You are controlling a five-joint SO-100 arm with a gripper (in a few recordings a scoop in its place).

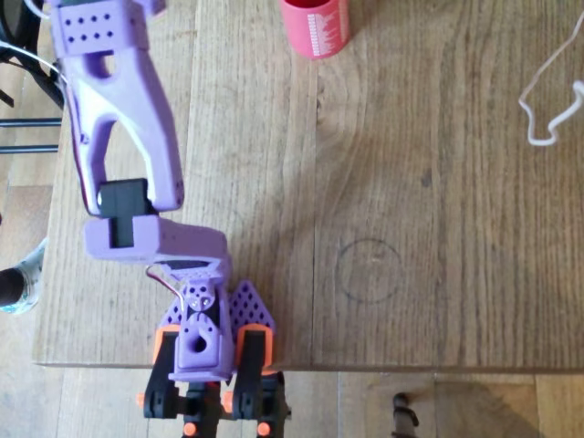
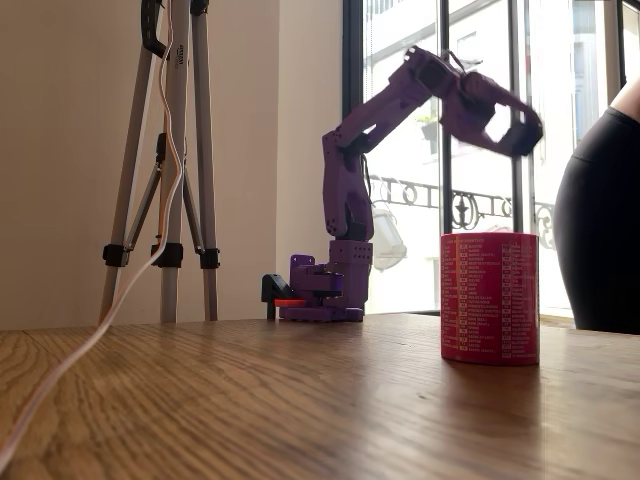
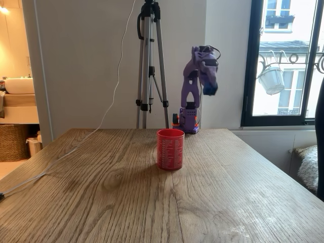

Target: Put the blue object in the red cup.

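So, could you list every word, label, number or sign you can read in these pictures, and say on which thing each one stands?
Nothing can be read.
Red cup: rows of white print run down its side in both fixed views and the overhead view, too small and blurred to read.
Purple arm: no label can be made out.
Wooden table: a drawn circle, no writing.
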